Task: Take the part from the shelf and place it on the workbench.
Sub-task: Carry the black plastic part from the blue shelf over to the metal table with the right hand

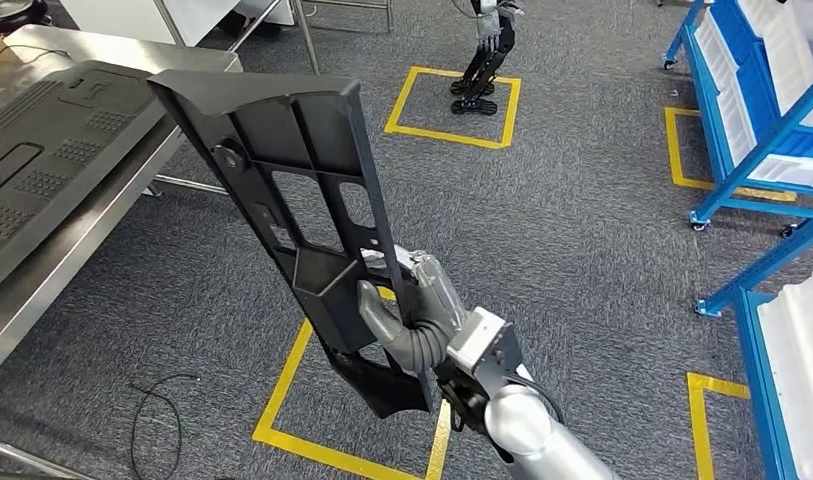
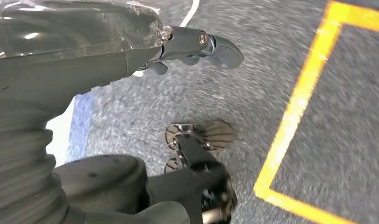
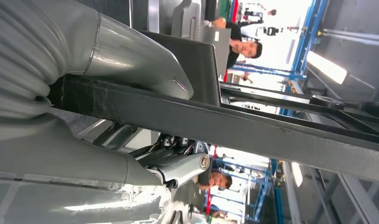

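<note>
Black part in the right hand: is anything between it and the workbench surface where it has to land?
Partly. The workbench to the left already carries a large dark panel over much of its top. The black part, gripped by the right hand, hangs over open floor with its upper end beside the bench edge; nothing visible lies between.

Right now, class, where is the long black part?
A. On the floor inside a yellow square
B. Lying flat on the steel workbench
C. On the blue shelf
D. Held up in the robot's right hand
D: the right hand grips the part near its lower end, holding it above the floor.
</note>
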